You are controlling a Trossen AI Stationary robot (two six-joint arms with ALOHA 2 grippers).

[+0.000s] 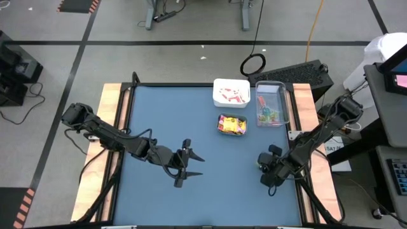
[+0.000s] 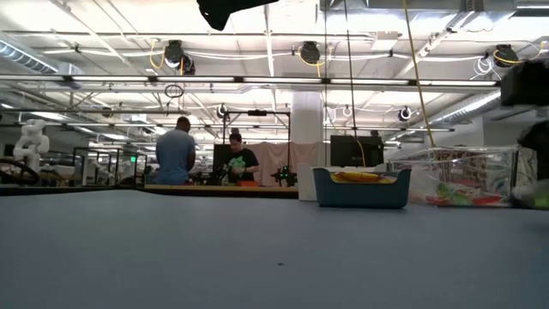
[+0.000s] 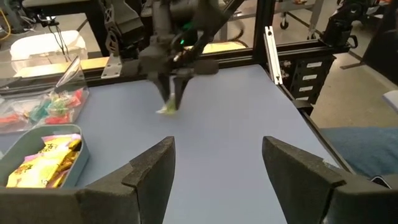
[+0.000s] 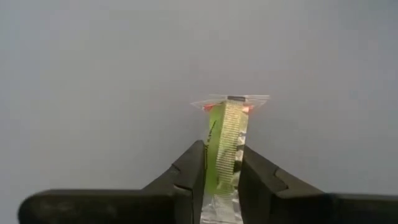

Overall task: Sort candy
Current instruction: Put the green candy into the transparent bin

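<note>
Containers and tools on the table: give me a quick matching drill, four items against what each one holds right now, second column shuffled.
Items:
1. white tray
2. teal tub
3. clear box
4. right tool

Holds:
A. yellow packets
B. one green clear-wrapped sweet, pinched between the fingers
C. pink-white sticks
D. mixed red and green wrapped pieces

Pairs: 1-C, 2-A, 3-D, 4-B

The left tool is open with nothing in it, over the blue mat.
</note>
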